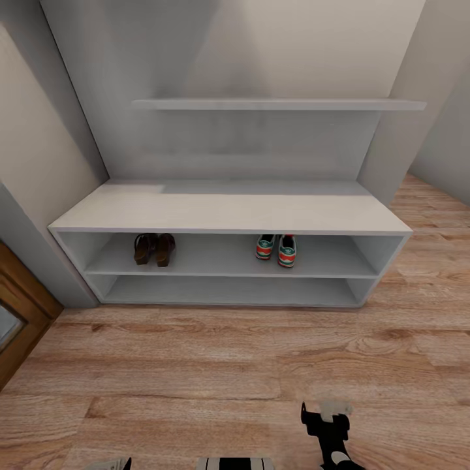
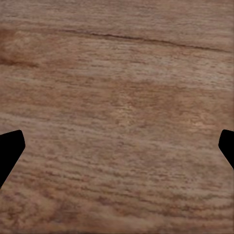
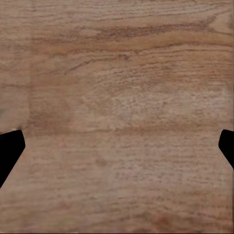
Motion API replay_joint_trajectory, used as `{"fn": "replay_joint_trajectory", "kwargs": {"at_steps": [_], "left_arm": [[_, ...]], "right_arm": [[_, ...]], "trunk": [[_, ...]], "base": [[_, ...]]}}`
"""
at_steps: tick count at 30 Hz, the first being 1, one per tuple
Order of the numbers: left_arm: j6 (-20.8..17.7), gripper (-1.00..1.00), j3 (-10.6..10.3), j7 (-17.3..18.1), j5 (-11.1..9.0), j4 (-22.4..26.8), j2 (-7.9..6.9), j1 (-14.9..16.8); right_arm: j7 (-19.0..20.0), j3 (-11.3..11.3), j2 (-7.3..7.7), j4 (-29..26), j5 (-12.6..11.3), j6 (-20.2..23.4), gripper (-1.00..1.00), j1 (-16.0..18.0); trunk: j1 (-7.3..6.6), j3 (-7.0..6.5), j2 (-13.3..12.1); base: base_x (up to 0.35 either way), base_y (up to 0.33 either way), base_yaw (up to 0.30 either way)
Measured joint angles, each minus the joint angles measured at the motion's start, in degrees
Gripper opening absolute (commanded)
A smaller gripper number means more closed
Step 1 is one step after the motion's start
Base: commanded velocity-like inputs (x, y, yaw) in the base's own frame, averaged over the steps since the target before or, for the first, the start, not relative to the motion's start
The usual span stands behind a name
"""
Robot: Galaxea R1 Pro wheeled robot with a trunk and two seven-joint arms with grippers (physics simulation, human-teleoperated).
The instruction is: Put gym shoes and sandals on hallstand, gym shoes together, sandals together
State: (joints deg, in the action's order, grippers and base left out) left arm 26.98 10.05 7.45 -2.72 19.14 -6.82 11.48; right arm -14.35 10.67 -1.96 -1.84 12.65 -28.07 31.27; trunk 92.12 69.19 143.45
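Note:
The two gym shoes stand side by side on the right part of the upper shelf tier of the pale grey hallstand, heels facing me. On the left part of the same tier the two sandals sit close together. My right arm shows at the bottom of the head view, well back from the rack, over the corridor floor. The left gripper is open over bare floor planks with nothing between its fingers. The right gripper is also open and holds nothing.
A long floating wall shelf hangs above the hallstand. The lower shelf tier holds nothing. A wooden door frame stands at the left edge. Grey walls close in on both sides, and the floor continues past the rack at the right.

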Motion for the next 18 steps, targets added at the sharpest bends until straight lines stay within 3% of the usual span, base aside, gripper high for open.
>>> {"fn": "replay_joint_trajectory", "kwargs": {"at_steps": [18], "left_arm": [[0.0,1.0,-0.1,0.0,0.1,-0.1,0.18,0.0]], "right_arm": [[-0.1,-0.1,0.08,0.2,0.1,-0.4,1.0,-3.2]], "trunk": [[0.0,0.0,0.0]], "base": [[0.0,0.0,0.0]]}}
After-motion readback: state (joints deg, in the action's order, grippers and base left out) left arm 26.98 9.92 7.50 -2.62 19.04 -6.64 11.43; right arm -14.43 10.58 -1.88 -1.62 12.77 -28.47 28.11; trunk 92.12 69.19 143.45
